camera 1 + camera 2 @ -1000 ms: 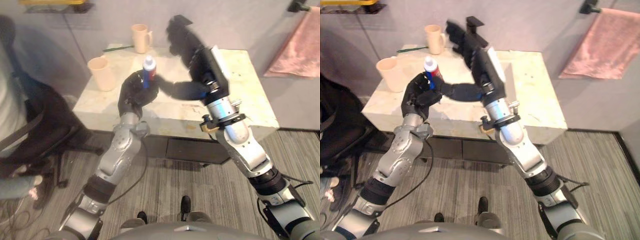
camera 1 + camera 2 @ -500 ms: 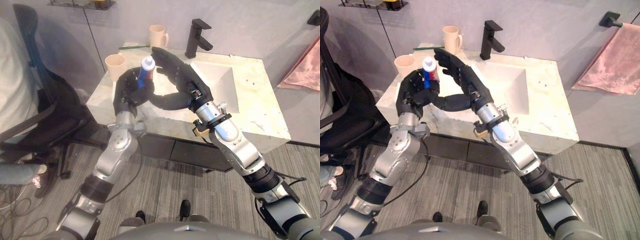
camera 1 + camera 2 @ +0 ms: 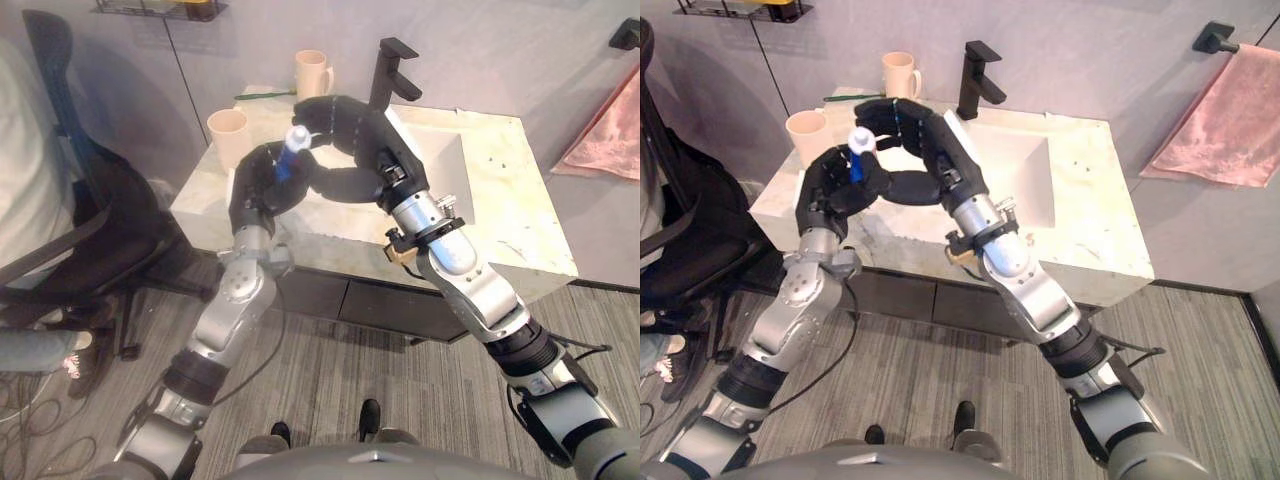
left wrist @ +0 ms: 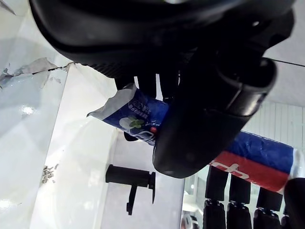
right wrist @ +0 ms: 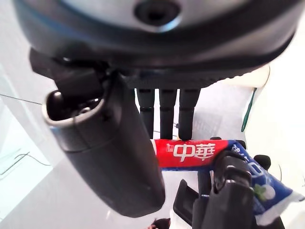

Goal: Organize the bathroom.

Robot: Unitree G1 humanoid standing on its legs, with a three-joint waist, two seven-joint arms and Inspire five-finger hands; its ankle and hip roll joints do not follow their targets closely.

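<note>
Your left hand grips the toothpaste tube upright above the counter's front left corner. Your right hand curls its fingers over the tube's white cap. Beyond them stand two cream cups, a green toothbrush and the black faucet.

Robot arms and hands: appearance

Silver-grey jointed arms with black elbow sections; left hand and right hand dark, segmented; brass-coloured fitting at right wrist.
</note>
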